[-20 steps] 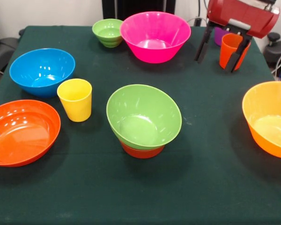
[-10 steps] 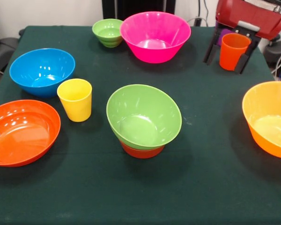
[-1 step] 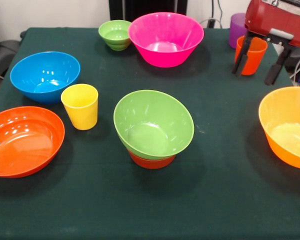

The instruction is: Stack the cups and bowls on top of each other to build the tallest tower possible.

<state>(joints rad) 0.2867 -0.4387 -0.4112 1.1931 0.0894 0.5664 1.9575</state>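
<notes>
At the table's middle the tower is a medium green bowl [image 3: 154, 125] resting tilted on a small red-orange bowl [image 3: 151, 161]. My gripper [image 3: 257, 64] hangs open at the back right, its dark fingers [image 3: 241, 56] standing either side of the orange cup [image 3: 253, 52], in front of it, gripping nothing. A purple cup [image 3: 237, 30] stands just behind. The yellow cup [image 3: 80, 106] is upright at the left. The large yellow-orange bowl [image 3: 288, 126] sits at the right edge, below the gripper in the picture.
A large pink bowl [image 3: 165, 38] and a small ribbed green bowl [image 3: 115, 34] stand at the back. On the left are a blue bowl [image 3: 44, 76] and a shallow orange bowl [image 3: 22, 140]. The dark green cloth [image 3: 215, 200] covers the table.
The gripper has moved to the right and slightly toward the camera, staying open. The orange cup and the bowls have not moved.
</notes>
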